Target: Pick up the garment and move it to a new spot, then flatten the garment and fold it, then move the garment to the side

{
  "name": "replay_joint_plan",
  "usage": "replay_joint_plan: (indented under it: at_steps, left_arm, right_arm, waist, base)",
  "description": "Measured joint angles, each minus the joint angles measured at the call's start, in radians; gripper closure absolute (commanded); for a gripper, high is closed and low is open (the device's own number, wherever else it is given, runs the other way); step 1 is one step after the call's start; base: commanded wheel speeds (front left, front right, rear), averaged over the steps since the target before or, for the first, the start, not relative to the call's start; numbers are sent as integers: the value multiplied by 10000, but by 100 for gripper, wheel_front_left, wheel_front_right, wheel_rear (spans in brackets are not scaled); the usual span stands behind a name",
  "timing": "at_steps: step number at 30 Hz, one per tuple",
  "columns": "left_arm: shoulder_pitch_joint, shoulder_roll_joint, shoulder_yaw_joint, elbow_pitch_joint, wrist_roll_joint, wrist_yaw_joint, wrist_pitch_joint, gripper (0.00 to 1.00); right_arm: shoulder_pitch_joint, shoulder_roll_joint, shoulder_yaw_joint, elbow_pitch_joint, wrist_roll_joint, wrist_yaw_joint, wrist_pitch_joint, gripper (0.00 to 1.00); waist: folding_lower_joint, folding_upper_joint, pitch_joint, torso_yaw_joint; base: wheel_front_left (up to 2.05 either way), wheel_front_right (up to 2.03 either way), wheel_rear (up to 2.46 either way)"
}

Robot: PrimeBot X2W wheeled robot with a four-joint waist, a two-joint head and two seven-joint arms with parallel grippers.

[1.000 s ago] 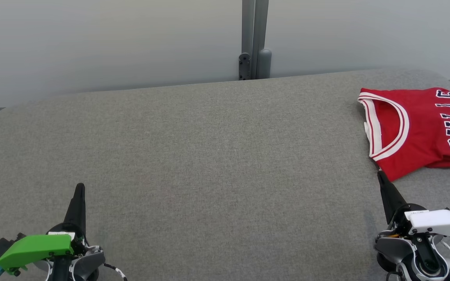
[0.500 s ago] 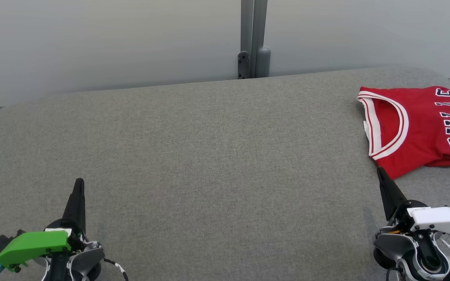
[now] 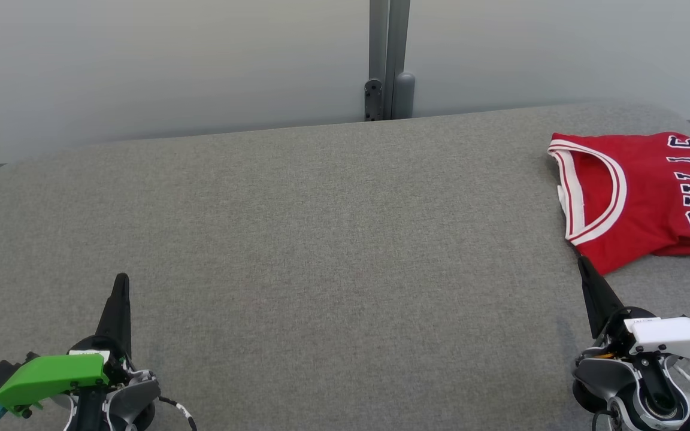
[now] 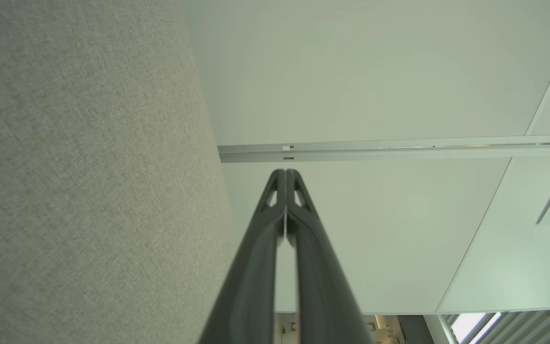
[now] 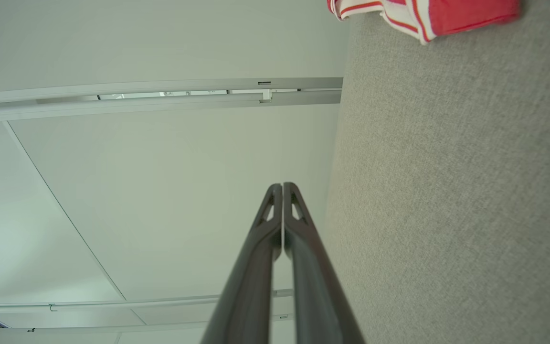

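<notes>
The garment (image 3: 638,197) is a bright red shirt with white-and-red striped trim and dark "BULLS" lettering. It lies folded at the far right of the grey fabric surface (image 3: 333,227), partly cut off by the frame edge. My right gripper (image 3: 583,261) is shut and empty, its tip just below the garment's near corner. The right wrist view shows those shut fingers (image 5: 282,186) and a corner of the garment (image 5: 447,12) at the top. At the lower left my left gripper (image 3: 121,281) is shut on nothing, far from the garment, with its fingers (image 4: 284,173) pressed together.
A pale wall with a grey vertical post (image 3: 388,60) stands behind the surface's far edge. The surface has rounded corners at the far left and far right. Broad grey fabric stretches between the two grippers.
The whole picture shifted slightly a second ago, so the camera moved. The garment lies as before and both grippers stay shut.
</notes>
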Motion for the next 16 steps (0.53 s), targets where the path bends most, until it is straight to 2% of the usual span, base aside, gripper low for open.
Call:
replay_joint_plan:
  at_steps: [16]
  left_arm:
    - [0,2,0,0,0,0,0,100]
  right_arm:
    - [-1,0,0,2,0,0,0,100]
  waist:
    - [0,0,0,0]
  base:
    - [0,0,0]
